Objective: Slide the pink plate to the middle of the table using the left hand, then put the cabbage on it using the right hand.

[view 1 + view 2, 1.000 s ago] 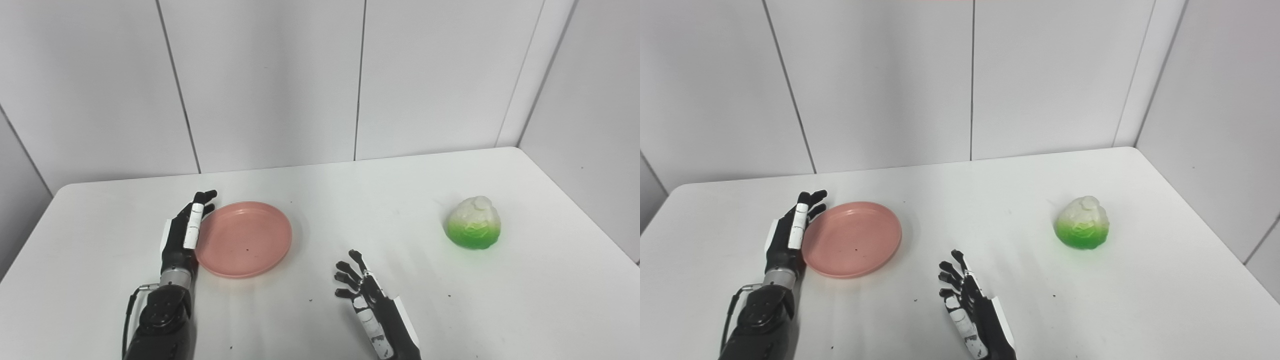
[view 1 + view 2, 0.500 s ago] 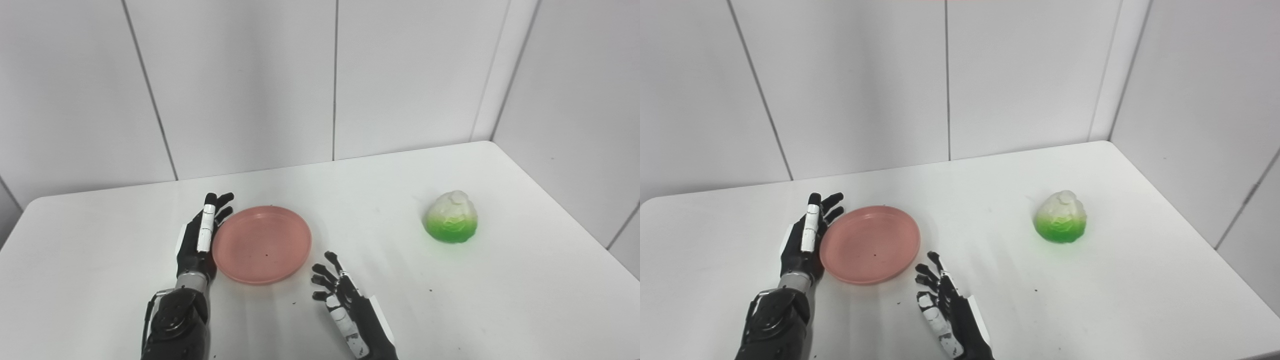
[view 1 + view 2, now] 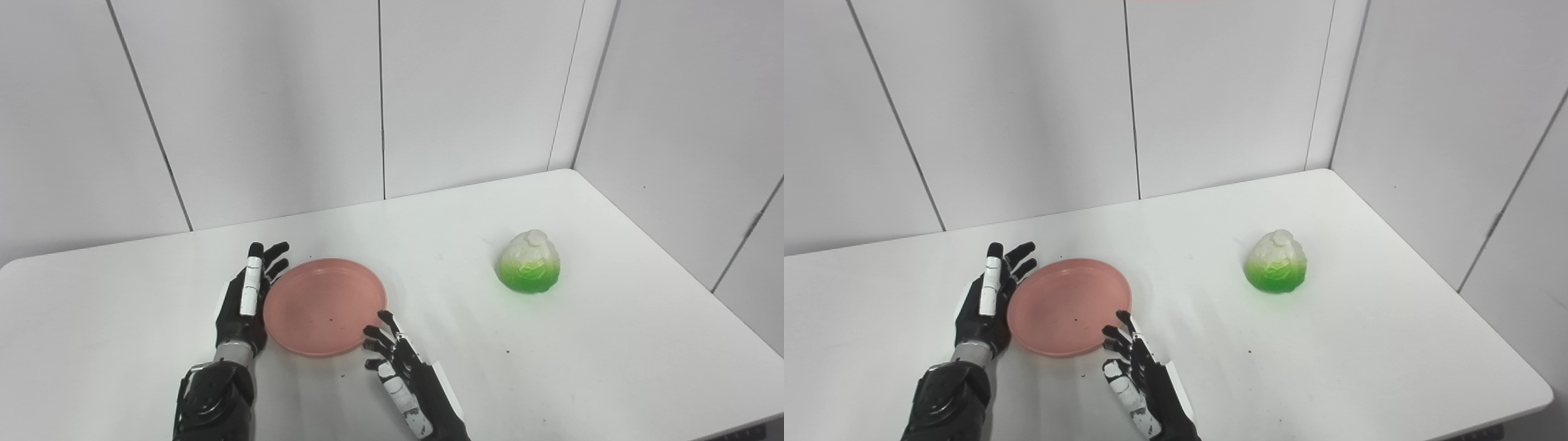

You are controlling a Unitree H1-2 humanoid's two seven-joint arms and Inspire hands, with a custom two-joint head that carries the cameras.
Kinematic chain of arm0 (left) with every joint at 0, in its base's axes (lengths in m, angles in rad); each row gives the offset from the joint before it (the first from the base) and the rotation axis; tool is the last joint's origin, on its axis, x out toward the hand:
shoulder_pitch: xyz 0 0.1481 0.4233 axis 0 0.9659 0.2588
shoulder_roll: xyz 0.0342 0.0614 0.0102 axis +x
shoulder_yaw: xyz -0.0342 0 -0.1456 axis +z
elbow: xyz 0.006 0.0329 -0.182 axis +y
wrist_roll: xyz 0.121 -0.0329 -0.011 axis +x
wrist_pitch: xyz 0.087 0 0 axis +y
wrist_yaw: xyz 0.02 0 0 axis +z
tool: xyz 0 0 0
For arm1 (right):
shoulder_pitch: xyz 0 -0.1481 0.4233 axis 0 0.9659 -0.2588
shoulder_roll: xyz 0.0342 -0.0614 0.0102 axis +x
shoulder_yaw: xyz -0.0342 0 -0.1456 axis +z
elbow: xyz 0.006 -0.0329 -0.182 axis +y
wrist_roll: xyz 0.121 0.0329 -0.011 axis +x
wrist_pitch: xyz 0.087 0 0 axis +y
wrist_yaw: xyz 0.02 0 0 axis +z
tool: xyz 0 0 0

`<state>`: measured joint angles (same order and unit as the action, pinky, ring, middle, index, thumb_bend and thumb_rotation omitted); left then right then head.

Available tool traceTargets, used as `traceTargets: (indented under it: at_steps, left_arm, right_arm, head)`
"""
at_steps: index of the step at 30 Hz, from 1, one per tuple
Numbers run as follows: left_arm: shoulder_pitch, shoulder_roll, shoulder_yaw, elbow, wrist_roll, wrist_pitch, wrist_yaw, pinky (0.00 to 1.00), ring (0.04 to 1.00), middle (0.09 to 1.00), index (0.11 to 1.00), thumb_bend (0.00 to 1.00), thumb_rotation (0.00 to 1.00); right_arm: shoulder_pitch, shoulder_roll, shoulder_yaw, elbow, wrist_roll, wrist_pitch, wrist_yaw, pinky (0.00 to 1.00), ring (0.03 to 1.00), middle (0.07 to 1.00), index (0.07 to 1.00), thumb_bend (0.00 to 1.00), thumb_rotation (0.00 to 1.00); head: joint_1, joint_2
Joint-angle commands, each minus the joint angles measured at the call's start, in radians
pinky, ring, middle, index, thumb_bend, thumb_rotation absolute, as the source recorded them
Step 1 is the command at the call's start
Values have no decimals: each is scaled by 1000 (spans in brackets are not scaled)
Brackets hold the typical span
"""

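Observation:
The pink plate lies flat and empty on the white table, left of middle. My left hand is open, fingers straight, its edge against the plate's left rim. My right hand is open and empty, fingers spread, just off the plate's near right rim. The cabbage, white on top and green below, sits alone on the right side of the table, well away from both hands. It also shows in the right eye view.
White wall panels stand behind the table and along its right side. The table's right edge and near right corner are in view. Small dark specks dot the table top and the plate.
The camera has turned to the right, so the whole scene has shifted left. My left hand has pushed the plate to the right, closer to my right hand. The cabbage has stayed put.

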<state>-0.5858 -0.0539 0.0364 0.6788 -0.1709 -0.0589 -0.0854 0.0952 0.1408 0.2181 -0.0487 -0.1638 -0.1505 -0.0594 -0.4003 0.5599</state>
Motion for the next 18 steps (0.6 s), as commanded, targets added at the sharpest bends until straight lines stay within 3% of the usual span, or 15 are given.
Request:
traceTargets:
  at_steps: [1, 5, 11, 15, 16, 18]
  left_arm:
    - [-15, 4, 3, 29, 5, 7, -4, 842, 891, 918, 694, 833, 896]
    - [-28, 11, 13, 69, -4, -16, -15, 837, 892, 921, 694, 829, 897]
    - [-41, 16, 36, 99, -9, -24, -28, 821, 886, 926, 698, 836, 896]
    - [-54, 18, 47, 119, -8, -27, -32, 864, 896, 948, 712, 842, 900]
    - [-59, 18, 50, 128, -9, -30, -33, 864, 896, 948, 713, 843, 901]
    - [-68, 17, 59, 148, -15, -35, -35, 864, 899, 956, 718, 837, 910]
  right_arm:
    - [11, 17, -1, 19, 6, 1, -5, 777, 845, 876, 955, 744, 944]
    - [14, 21, -8, -6, 43, -1, 3, 794, 870, 902, 960, 750, 953]
    - [14, 12, -13, -174, 73, 108, 20, 819, 911, 936, 969, 863, 958]
    - [28, -12, -13, -312, 98, 197, 47, 778, 910, 949, 994, 924, 788]
    - [29, -23, -18, -343, 107, 219, 57, 779, 912, 951, 995, 927, 780]
    - [21, -62, -35, -412, 123, 275, 86, 818, 953, 984, 999, 944, 659]
  head:
    - [0, 0]
    - [-3, -2]
    - [-9, -11]
    - [-18, -13]
    - [-27, -17]
    - [-32, -20]
